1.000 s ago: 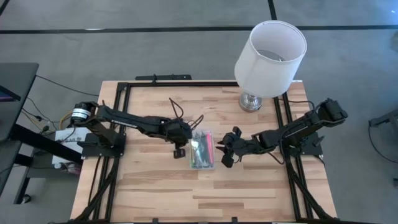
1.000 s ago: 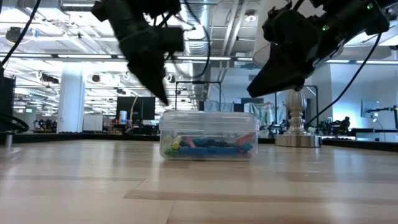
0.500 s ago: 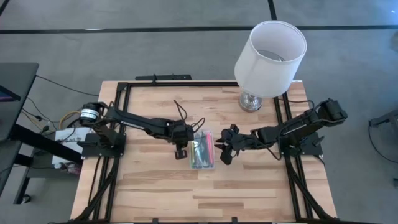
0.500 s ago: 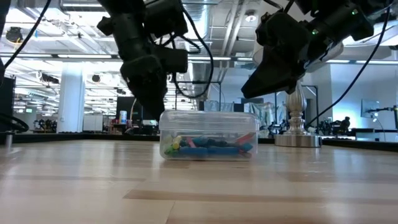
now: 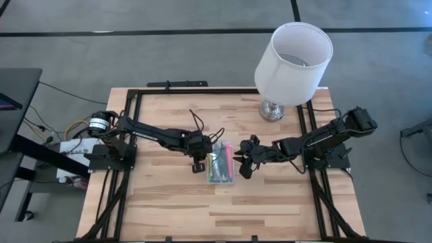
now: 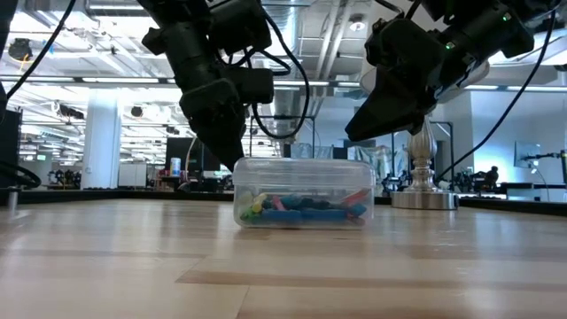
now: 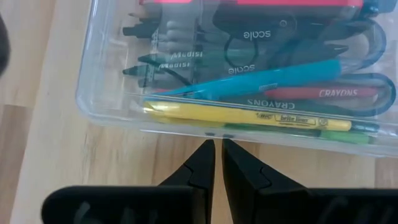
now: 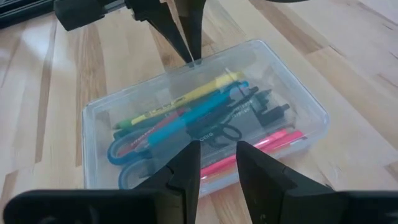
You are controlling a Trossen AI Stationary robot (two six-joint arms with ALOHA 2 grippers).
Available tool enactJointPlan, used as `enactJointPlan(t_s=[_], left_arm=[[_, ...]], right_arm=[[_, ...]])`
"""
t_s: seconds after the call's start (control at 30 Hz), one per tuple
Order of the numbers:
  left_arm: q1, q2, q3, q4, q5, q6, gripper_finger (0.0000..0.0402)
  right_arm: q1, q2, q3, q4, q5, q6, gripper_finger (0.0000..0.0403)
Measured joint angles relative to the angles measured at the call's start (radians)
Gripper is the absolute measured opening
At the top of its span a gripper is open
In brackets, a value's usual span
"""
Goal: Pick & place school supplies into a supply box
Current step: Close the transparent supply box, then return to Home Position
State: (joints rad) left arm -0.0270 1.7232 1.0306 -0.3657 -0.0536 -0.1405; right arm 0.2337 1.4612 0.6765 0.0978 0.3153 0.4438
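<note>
The supply box [image 5: 221, 165], a clear shallow case, lies flat on its bottom in the middle of the table. The school supplies are inside it: a yellow pen [image 7: 249, 115], a blue pen [image 7: 273, 78], green markers [image 7: 168, 59], blue-handled scissors [image 8: 134, 158] and a pink marker [image 8: 249, 149]. My left gripper [image 7: 217, 144] is shut, and its tips are at the box's left long side. My right gripper [image 8: 217, 155] is open. It hovers over the box's right long side, above the box and apart from it [image 6: 354, 133]. My left gripper has its shut fingertips [image 6: 232, 162] against the box's left long wall [image 7: 214, 134], near the upper rim and about halfway along it. The fingers slant down from the table's left. The box stays flat on the table.
A lamp with a white shade [image 5: 293, 61] stands on a metal base [image 5: 272, 110] at the far right of the table. Black frame rails [image 5: 128, 135] run along the table's left, far and right sides. Bare wood [image 5: 216, 209] lies toward the near edge.
My left gripper has come down and moved toward the table's right until its shut tips meet the box's left side. The box has slid a little toward the table's right and stays flat.
</note>
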Motion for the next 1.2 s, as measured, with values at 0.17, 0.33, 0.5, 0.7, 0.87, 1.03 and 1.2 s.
enactJointPlan(t_s=[0.17,0.33,0.5,0.7,0.87,1.03,1.2], left_arm=[[0.0,-0.001,0.0,-0.001,-0.004,0.006,0.0024],[0.0,-0.023,0.0,0.0,-0.004,-0.02,0.0024],[0.001,-0.165,0.035,0.054,0.066,0.009,0.0024],[0.0,-0.421,0.094,0.098,-0.095,0.053,0.0024],[0.0,-0.647,0.104,0.072,-0.173,0.155,0.0024],[-0.006,-0.836,0.061,-0.077,-0.177,0.206,0.0024],[-0.006,-1.027,-0.152,0.011,-0.178,0.167,0.0024]], right_arm=[[0.0,0.0,0.0,0.0,0.0,0.0,0.0098],[0.0,-0.011,0.0,0.001,-0.012,0.001,0.0098],[-0.006,-0.102,0.05,-0.006,-0.023,-0.006,0.0098],[-0.028,-0.291,0.17,-0.177,-0.021,-0.119,0.0098],[-0.009,-0.475,0.205,-0.296,0.006,-0.305,0.0098],[0.031,-0.676,0.106,-0.364,0.109,-0.331,0.0098],[0.055,-0.906,-0.104,-0.269,0.132,-0.281,0.0098]])
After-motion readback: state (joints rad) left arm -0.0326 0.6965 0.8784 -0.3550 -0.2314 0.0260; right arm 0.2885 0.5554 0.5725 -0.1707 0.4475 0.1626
